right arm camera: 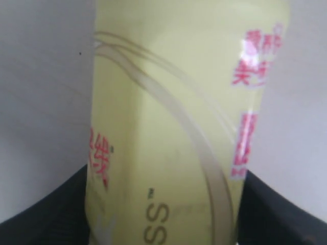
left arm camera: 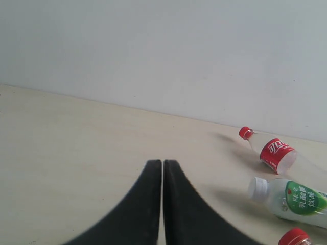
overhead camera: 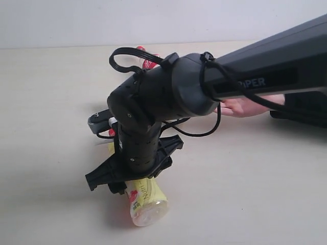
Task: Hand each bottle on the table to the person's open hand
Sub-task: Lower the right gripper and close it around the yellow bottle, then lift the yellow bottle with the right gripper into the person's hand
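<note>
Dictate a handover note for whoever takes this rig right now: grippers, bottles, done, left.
Left gripper: jaws shut, empty.
Right gripper: jaws closed on the yellow bottle, low over the table.
Red-label bottle and green-white-label bottle lie on the table, beside another red cap.
Person's open hand waits, partly hidden by the arm.
Done: no handover seen.
Left: deliver every bottle.

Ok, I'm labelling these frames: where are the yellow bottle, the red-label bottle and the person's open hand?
yellow bottle (overhead camera: 148, 197), exterior view, on its yellow body.
red-label bottle (left arm camera: 276, 153), left wrist view, on its red label.
person's open hand (overhead camera: 248, 107), exterior view, on the palm.
</note>
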You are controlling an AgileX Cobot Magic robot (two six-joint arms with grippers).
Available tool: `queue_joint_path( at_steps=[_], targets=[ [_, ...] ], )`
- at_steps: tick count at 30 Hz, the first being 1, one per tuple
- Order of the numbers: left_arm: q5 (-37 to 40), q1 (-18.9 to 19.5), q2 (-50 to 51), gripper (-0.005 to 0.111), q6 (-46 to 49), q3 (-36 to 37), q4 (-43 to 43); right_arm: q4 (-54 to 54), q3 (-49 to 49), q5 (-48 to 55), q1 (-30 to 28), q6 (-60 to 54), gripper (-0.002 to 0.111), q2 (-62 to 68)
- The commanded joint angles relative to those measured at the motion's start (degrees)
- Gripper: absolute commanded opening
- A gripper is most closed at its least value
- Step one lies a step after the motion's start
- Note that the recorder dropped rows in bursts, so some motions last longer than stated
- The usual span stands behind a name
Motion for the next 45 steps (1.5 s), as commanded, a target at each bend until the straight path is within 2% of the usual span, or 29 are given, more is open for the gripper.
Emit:
queue_joint_path(
  at_steps=[1, 2, 11, 20, 24, 27, 30, 41, 45],
  targets=[
    [-0.5, 0.1, 0.3, 0.004, 0.0, 0.0, -0.3, 0.5, -0.3, 1.6, 0.0, 0.0, 0.009, -0.4],
    [-0.5, 0.1, 0.3, 0.004, 0.0, 0.0, -0.3, 0.5, -0.3, 1.6, 0.0, 0.0, 0.0, -0.4],
    [-0.5, 0.1, 0.3, 0.004, 0.0, 0.0, -0.3, 4.4, -0.3, 4.8, 0.0, -5.4, 0.0, -5.2],
    [-0.5, 0.1, 0.3, 0.004, 0.0, 0.0, -0.3, 3.4, -0.3, 10.3, 0.0, -6.3, 0.0, -18.8],
    [-0.5, 0.1, 0.3, 0.004, 0.0, 0.0, -0.3, -2.9, -0.3, 14.3, 0.0, -5.6, 0.0, -26.0],
    [-0.5, 0.1, 0.3, 0.004, 0.0, 0.0, -0.3, -14.5, -0.3, 20.5, -0.9, 0.9, 0.0, -31.4],
    [-0.5, 0.1, 0.3, 0.004, 0.0, 0.0, -0.3, -18.3, -0.3, 26.3, -4.6, 3.1, 0.0, -34.9],
    [-0.5, 0.1, 0.3, 0.004, 0.0, 0.0, -0.3, -13.1, 0.7, 26.3, -19.8, -9.8, 0.0, -34.2],
    [-0.5, 0.1, 0.3, 0.004, 0.0, 0.0, -0.3, -12.2, 3.2, 19.6, -24.1, -12.4, 0.0, -30.8]
  ],
)
